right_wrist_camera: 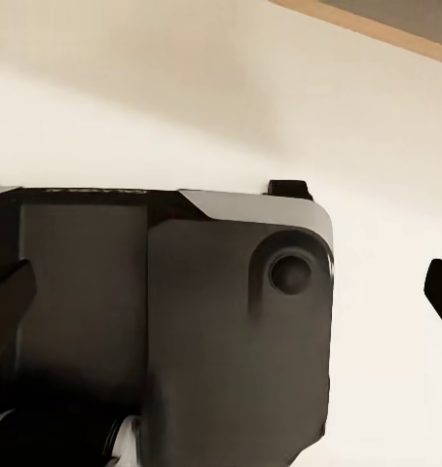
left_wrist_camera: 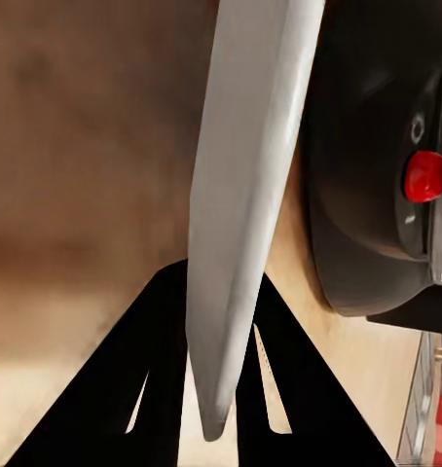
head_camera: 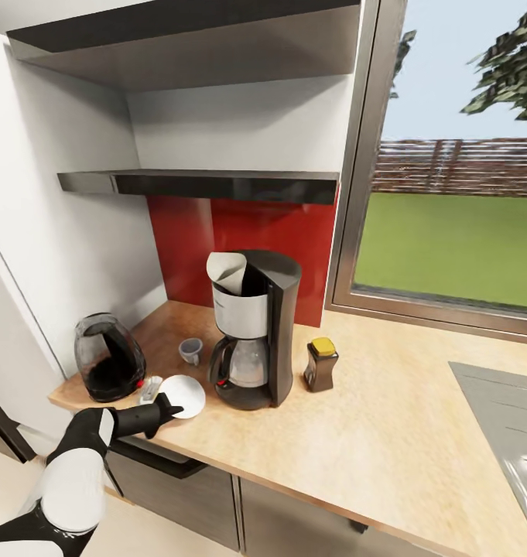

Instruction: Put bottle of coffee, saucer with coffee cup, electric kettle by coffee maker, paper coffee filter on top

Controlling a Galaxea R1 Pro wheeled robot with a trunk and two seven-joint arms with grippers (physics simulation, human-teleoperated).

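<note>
The coffee maker (head_camera: 254, 333) stands on the kitchen countertop (head_camera: 387, 433) with the paper coffee filter (head_camera: 227, 272) in its top. The bottle of coffee (head_camera: 321, 364) is just right of it. To its left are the coffee cup (head_camera: 190, 350) and the electric kettle (head_camera: 108, 367). My left gripper (head_camera: 169, 405) is shut on the saucer (head_camera: 184, 393), low over the counter beside the maker's base. In the left wrist view the saucer (left_wrist_camera: 245, 185) shows edge-on between the black fingers (left_wrist_camera: 158, 379), near the maker's red switch (left_wrist_camera: 427, 175). My right gripper (right_wrist_camera: 221, 292) hangs open by the robot's dark body.
The black kitchen shelf (head_camera: 217, 184) hangs bare above a red backsplash (head_camera: 240, 228). A sink drainer (head_camera: 503, 425) lies at the far right, under a large window (head_camera: 449, 170). A white wall bounds the counter's left end.
</note>
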